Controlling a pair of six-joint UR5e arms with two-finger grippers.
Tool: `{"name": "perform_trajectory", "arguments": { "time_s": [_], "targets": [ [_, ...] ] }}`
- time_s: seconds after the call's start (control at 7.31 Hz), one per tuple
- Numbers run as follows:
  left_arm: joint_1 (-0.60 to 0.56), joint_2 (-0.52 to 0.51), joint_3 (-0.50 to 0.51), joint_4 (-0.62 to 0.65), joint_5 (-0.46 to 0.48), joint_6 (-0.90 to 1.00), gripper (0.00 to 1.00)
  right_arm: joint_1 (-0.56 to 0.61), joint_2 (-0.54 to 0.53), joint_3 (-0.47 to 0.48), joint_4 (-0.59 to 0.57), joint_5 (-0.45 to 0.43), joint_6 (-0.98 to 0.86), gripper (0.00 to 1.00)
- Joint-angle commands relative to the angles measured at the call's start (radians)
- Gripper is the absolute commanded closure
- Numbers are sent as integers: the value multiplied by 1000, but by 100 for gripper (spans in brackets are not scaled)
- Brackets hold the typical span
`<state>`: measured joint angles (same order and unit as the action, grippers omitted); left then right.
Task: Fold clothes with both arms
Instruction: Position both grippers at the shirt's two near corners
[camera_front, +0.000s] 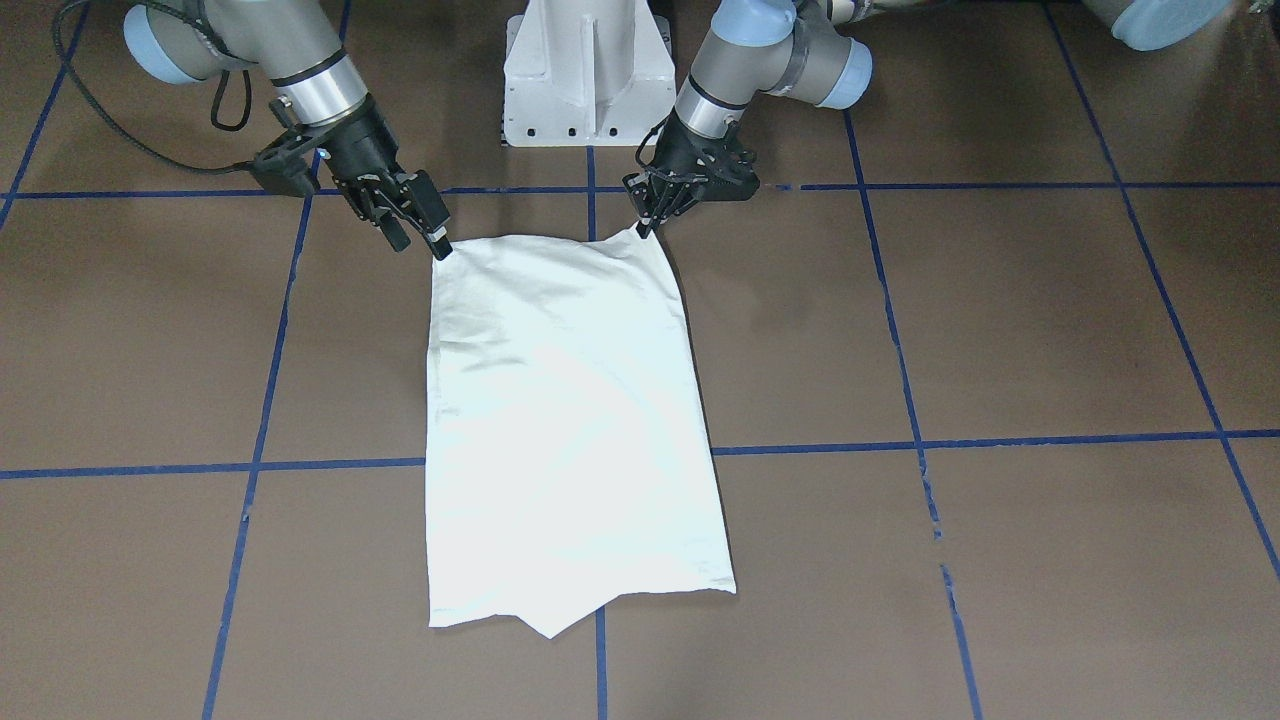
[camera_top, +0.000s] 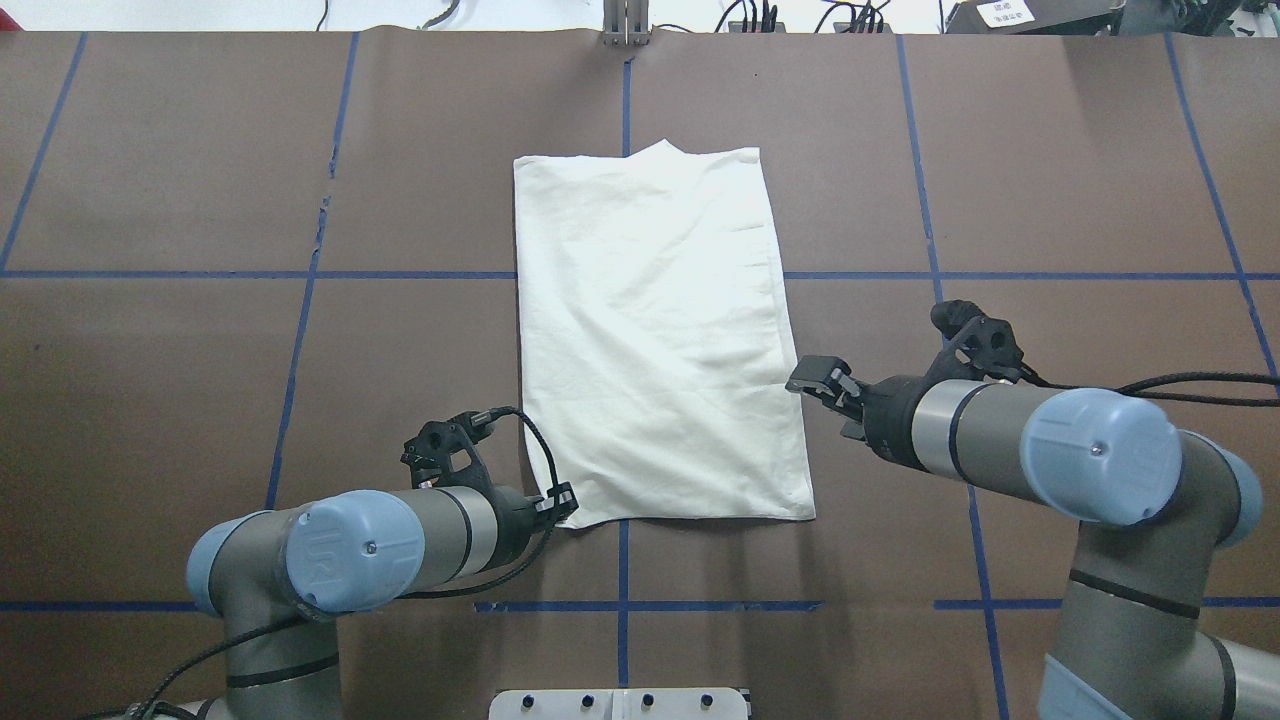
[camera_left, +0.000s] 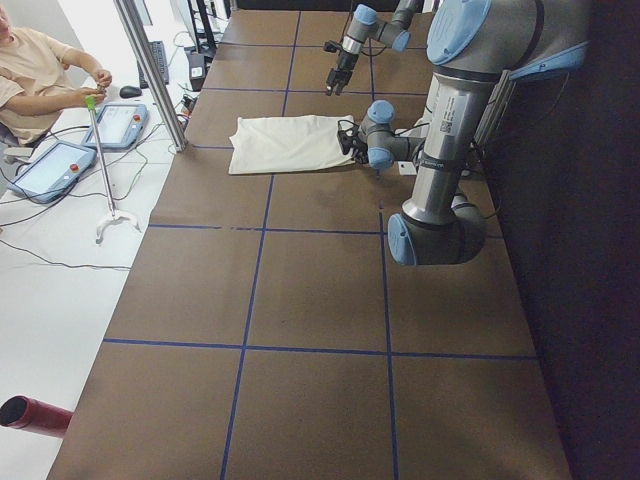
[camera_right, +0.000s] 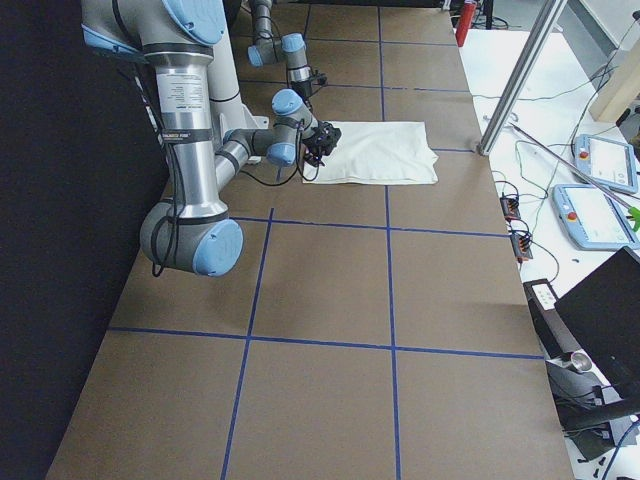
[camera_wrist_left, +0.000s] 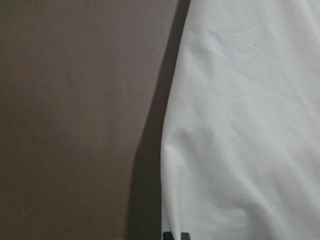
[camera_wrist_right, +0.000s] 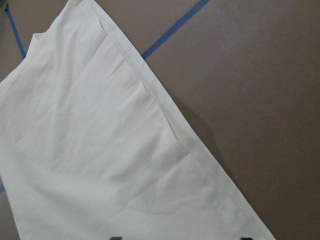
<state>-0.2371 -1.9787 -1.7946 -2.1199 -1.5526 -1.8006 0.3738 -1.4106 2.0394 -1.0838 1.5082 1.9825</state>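
The shirt is laid flat in the middle of the table, plain side up. It is already folded into one long narrow rectangle, with no sleeve seen outside it. The cross folds that would shorten it are judged to be left. One corner near the robot is pinched by the left gripper, its jaws pressed together on the cloth. The right gripper is held above one long side edge, jaws spread, with nothing held.
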Motion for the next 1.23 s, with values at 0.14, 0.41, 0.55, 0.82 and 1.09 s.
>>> {"name": "perform_trajectory", "arguments": {
  "time_s": [0.14,0.41,0.55,0.82,1.09],
  "targets": [
    [-5,-6,-3,0,2,1,100,-163,68,-5,-171,-178,215,16],
    [-7,-6,-8,-2,2,1,100,-213,103,-37,-219,-192,340,16],
    [-8,-5,-11,-2,2,3,100,-216,158,-104,-220,-197,387,12],
    [-10,-5,-9,-2,2,3,100,-216,196,-143,-267,-223,392,6],
    [-11,-5,-11,-2,2,4,100,-216,196,-148,-275,-224,398,6]
  ]
}}
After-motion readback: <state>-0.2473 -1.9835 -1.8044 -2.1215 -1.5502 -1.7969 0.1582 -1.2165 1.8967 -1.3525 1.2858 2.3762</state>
